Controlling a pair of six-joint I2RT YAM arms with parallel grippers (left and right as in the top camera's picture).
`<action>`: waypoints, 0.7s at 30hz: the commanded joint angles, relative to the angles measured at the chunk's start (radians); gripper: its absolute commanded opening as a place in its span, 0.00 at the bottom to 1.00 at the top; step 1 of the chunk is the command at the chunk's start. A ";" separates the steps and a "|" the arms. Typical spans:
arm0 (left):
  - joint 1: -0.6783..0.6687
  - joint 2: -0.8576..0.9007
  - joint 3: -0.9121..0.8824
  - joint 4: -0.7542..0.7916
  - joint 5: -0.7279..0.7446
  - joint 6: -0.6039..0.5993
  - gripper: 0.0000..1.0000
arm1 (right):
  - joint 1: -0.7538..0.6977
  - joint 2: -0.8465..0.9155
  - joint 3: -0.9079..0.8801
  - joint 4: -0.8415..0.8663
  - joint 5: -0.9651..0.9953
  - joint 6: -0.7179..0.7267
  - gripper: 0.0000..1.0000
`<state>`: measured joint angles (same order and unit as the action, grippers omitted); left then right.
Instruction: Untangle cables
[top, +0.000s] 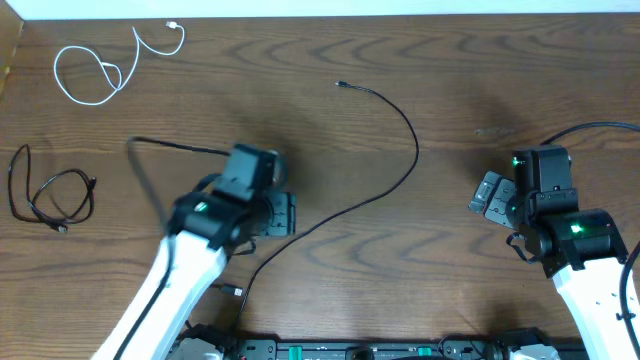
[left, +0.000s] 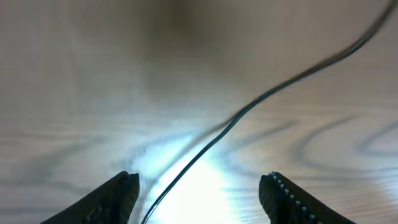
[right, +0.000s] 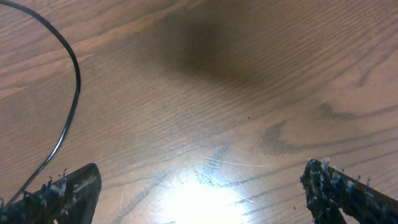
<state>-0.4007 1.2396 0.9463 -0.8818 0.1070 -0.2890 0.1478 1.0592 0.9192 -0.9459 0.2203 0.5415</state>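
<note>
Three cables counted on the table (top: 480, 60), all separate: white cable (top: 118, 75) looped at top left, short black cable (top: 55, 195) coiled below it, long black cable (top: 414, 150) curved across the centre. Left gripper (left: 202, 198): jaws seen well apart, long black cable lying on the table well below them, not clamped. Right gripper (right: 199, 193): jaws spread wide, nothing held.

We find three cables on the tabletop (top: 470, 90), well apart. The looped cable (top: 100, 70) lies far left, and the coiled cable (top: 55, 195) lies nearer, at the left edge. The long cable (top: 414, 150) runs from far centre to near centre, passing on the table below the raised left claw (left: 200, 186). The right claw (top: 488, 193) sits well to its right.
</note>
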 joint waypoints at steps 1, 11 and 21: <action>-0.013 0.100 -0.021 0.006 0.013 0.043 0.67 | -0.006 -0.006 0.002 -0.001 0.009 0.011 0.99; -0.056 0.333 -0.022 0.028 0.017 0.120 0.62 | -0.006 -0.006 0.002 -0.002 0.009 0.011 0.99; -0.116 0.497 -0.023 0.132 0.010 0.121 0.61 | -0.007 -0.006 0.002 -0.001 0.009 0.011 0.99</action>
<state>-0.5156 1.6943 0.9241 -0.7601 0.1253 -0.1822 0.1478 1.0592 0.9192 -0.9463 0.2207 0.5415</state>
